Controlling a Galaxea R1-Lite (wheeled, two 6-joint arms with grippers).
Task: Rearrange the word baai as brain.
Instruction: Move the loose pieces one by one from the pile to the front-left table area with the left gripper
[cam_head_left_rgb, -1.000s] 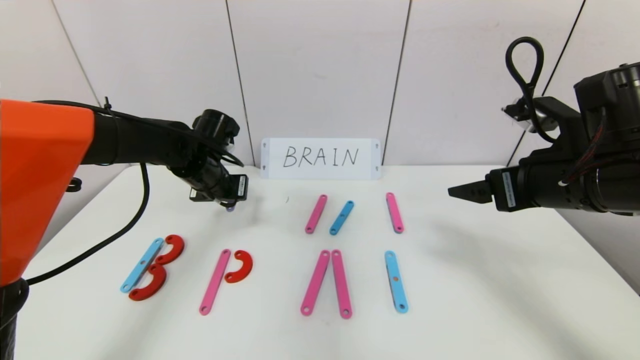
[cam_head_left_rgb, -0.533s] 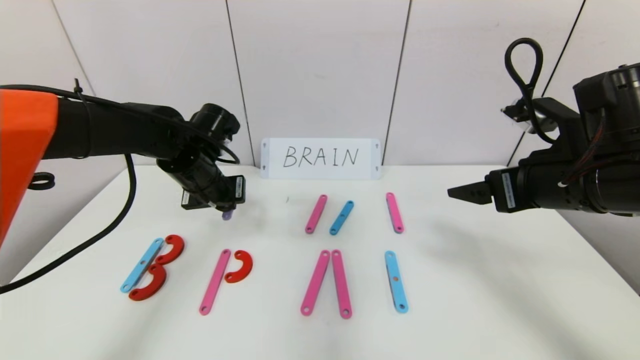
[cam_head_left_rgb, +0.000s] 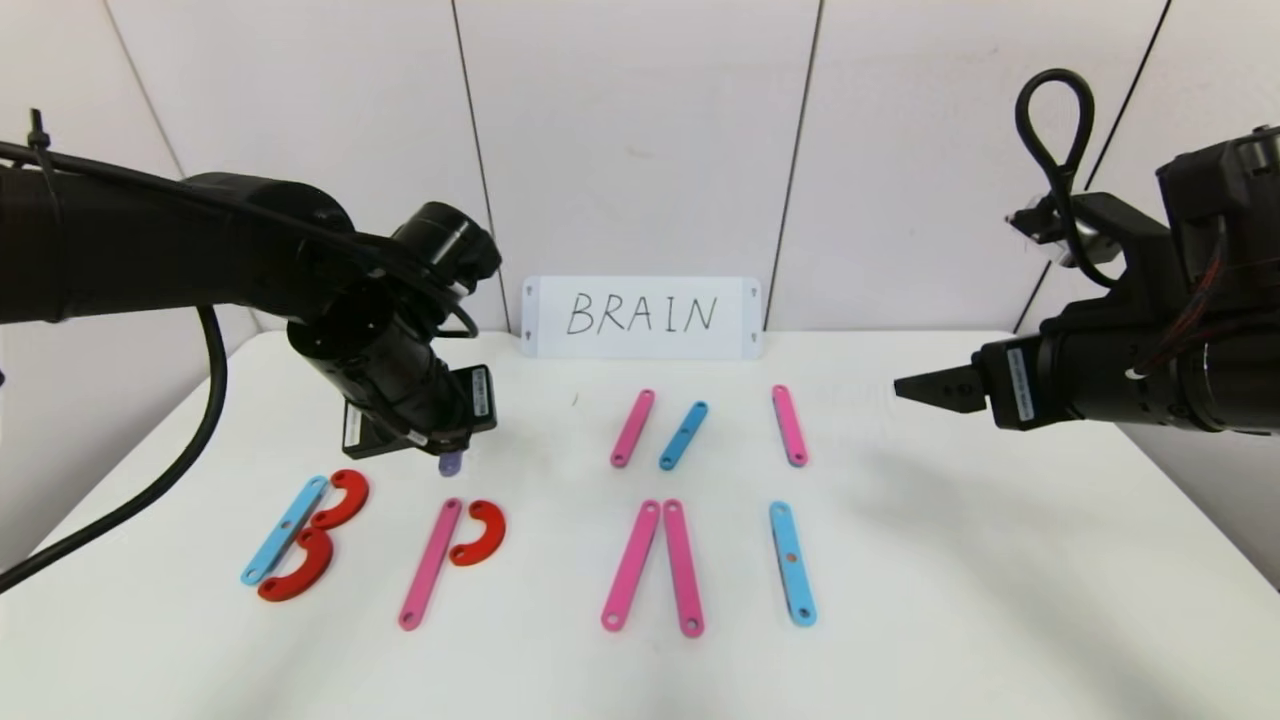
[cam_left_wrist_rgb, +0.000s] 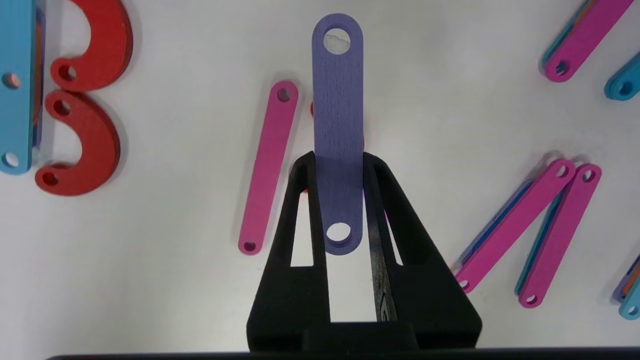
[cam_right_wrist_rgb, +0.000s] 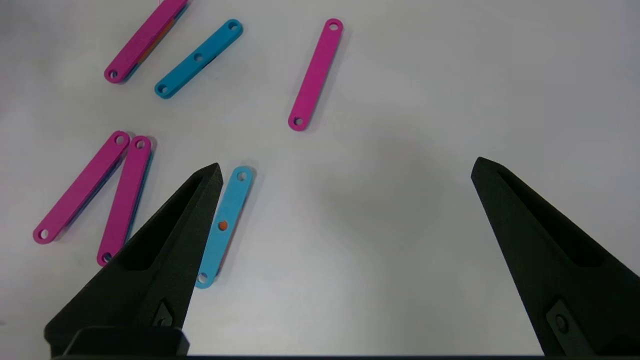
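Observation:
My left gripper is shut on a short purple strip, held above the table just behind the pink strip and red half-ring. In the left wrist view the purple strip hangs over the half-ring and hides most of it. The blue-and-red B lies at the front left. Two pink strips leaning together form an A shape and a blue I lies to their right. My right gripper is open and empty, hovering at the right above the table.
A pink strip, a blue strip and another pink strip lie loose behind the front row. The white BRAIN card leans against the back wall. The table's right side is bare.
My left gripper has moved toward the front and higher with the purple strip, closer to the pink strip and red half-ring. The right arm has stayed still.

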